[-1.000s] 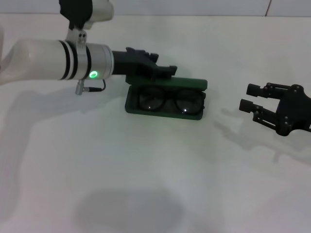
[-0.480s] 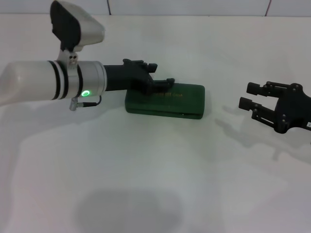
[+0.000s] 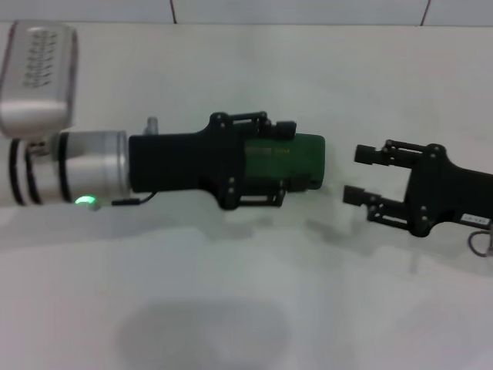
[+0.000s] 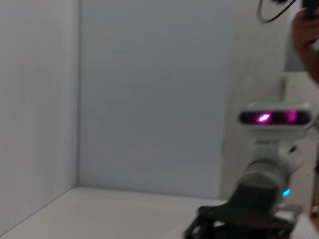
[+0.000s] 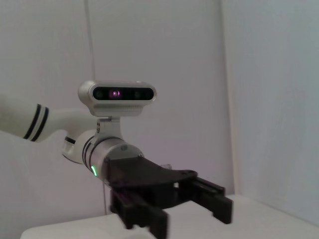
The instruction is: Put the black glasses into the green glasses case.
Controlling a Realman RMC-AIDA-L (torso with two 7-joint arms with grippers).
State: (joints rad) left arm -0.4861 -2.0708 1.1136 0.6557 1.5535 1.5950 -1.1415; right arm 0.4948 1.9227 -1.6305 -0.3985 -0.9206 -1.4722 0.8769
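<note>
The green glasses case [image 3: 305, 159] lies shut on the white table, at the centre in the head view. The black glasses are hidden; they do not show in any view. My left gripper [image 3: 287, 162] reaches in from the left and lies over the left half of the case, open, with one finger [image 3: 266, 121] past the far edge and the other past the near edge. It does not touch the case. My right gripper [image 3: 356, 174] is open and empty, just right of the case's right end. The right wrist view shows the left gripper [image 5: 192, 206] open.
The white table [image 3: 246, 308] reaches to a tiled wall at the back. The left wrist view shows the wall and the right arm's black gripper [image 4: 239, 226] low down. A round shadow [image 3: 204, 335] lies on the table near the front.
The case stood open with the glasses inside a second ago, then was shut. My left gripper has turned and slid over the case. My right gripper has moved left toward the case.
</note>
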